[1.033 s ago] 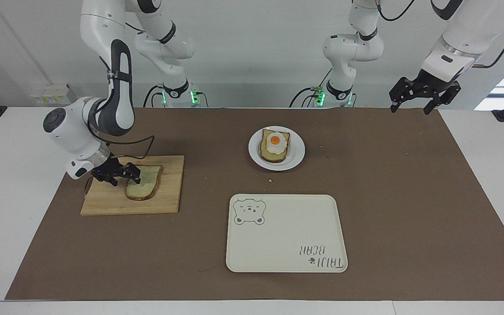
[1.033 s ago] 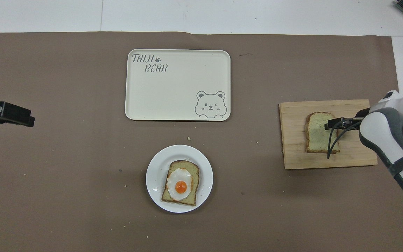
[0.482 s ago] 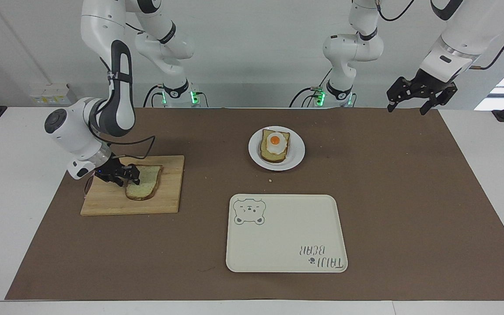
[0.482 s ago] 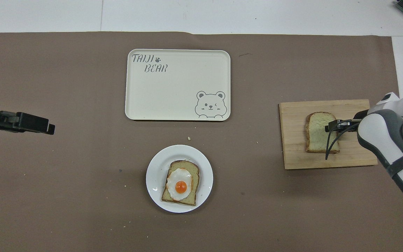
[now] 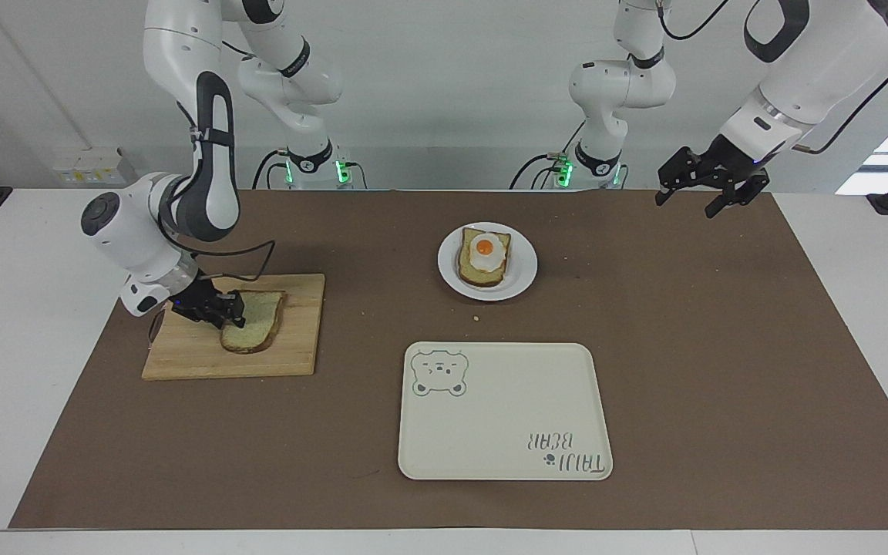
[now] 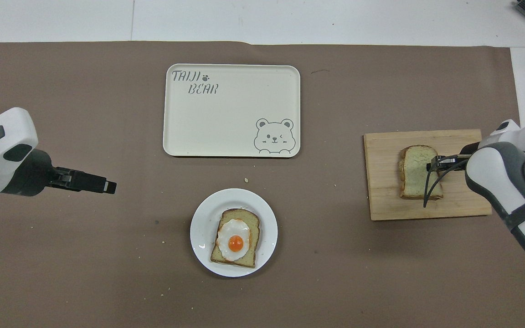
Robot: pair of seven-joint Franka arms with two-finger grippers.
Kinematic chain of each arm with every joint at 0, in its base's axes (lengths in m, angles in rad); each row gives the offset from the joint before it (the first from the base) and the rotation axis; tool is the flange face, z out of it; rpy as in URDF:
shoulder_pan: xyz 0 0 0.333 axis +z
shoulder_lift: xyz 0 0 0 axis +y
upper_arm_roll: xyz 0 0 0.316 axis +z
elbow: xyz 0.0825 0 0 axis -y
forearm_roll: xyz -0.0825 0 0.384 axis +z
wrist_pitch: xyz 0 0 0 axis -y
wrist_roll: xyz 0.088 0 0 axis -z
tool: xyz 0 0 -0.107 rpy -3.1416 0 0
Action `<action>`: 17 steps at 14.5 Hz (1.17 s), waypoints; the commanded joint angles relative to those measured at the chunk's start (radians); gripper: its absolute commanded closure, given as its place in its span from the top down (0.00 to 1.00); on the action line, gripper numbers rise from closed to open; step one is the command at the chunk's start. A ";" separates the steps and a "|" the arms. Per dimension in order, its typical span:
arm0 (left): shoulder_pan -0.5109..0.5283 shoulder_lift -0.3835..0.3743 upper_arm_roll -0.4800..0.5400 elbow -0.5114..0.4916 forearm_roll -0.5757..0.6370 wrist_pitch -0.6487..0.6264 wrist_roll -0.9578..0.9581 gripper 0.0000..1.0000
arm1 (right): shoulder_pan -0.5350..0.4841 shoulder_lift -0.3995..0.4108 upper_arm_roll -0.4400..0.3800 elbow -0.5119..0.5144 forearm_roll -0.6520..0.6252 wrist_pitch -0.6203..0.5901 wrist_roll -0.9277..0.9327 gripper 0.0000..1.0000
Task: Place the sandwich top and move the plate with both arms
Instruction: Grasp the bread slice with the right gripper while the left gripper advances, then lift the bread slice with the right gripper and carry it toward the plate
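Observation:
The sandwich top (image 5: 260, 322) lies on a wooden cutting board (image 5: 182, 358) toward the right arm's end of the table; it also shows in the overhead view (image 6: 412, 175). My right gripper (image 5: 233, 310) is low over the board and shut on the slice's edge nearest the arm; the overhead view shows it (image 6: 432, 164) over that edge. The small white plate (image 5: 523, 277) holds a bread slice with a fried egg (image 5: 484, 258). My left gripper (image 5: 687, 203) is open and empty in the air over the mat, apart from the plate (image 6: 198, 228).
A cream rectangular tray with a bear drawing (image 5: 502, 416) lies farther from the robots than the plate. A brown mat (image 5: 721, 347) covers the table. A few crumbs lie near the plate.
My right gripper's fingers have closed on the edge of the sandwich top. My left arm has swung in from its end of the table toward the plate, with its gripper still open.

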 commanded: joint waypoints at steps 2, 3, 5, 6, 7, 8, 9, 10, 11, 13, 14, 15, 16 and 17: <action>0.003 -0.042 0.001 -0.044 -0.026 0.036 0.014 1.00 | -0.002 0.000 0.003 0.016 0.013 -0.005 -0.024 0.00; 0.009 -0.040 0.002 -0.043 -0.026 0.039 0.011 1.00 | -0.002 -0.003 0.003 0.029 0.008 -0.032 -0.024 0.00; 0.018 -0.036 0.002 -0.029 -0.024 0.036 0.004 1.00 | -0.003 -0.007 0.003 0.063 0.002 -0.081 -0.025 0.00; 0.020 -0.031 0.002 -0.020 -0.018 0.030 0.000 1.00 | -0.002 -0.010 0.003 0.078 -0.001 -0.106 -0.027 0.00; 0.020 -0.022 0.004 -0.010 -0.012 0.030 -0.001 1.00 | -0.002 -0.011 0.005 0.088 -0.001 -0.127 -0.025 0.00; 0.021 -0.014 0.005 0.003 -0.007 0.028 -0.004 1.00 | -0.002 -0.022 0.008 0.100 -0.001 -0.149 -0.025 0.00; 0.021 -0.011 0.007 0.007 -0.007 0.028 -0.018 1.00 | -0.002 -0.031 0.014 0.111 -0.001 -0.181 -0.024 0.00; 0.021 -0.011 0.007 0.007 -0.007 0.028 -0.030 1.00 | 0.001 -0.040 0.017 0.135 -0.001 -0.228 -0.016 0.00; 0.021 -0.011 0.007 0.007 -0.007 0.028 -0.030 1.00 | 0.007 -0.045 0.020 0.160 -0.001 -0.271 -0.013 0.00; 0.021 -0.011 0.007 0.007 -0.007 0.028 -0.032 1.00 | 0.030 -0.065 0.020 0.186 0.002 -0.325 0.007 0.00; 0.021 -0.011 0.007 0.007 -0.007 0.028 -0.032 1.00 | 0.044 -0.078 0.022 0.192 0.002 -0.337 0.027 0.00; 0.021 -0.011 0.007 0.007 -0.007 0.028 -0.032 1.00 | 0.066 -0.086 0.022 0.192 0.005 -0.344 0.044 0.00; 0.021 -0.011 0.007 0.007 -0.007 0.028 -0.032 1.00 | 0.087 -0.095 0.022 0.192 0.008 -0.342 0.050 0.00; 0.021 -0.011 0.007 0.007 -0.007 0.028 -0.032 1.00 | 0.113 -0.100 0.022 0.197 0.010 -0.342 0.051 0.00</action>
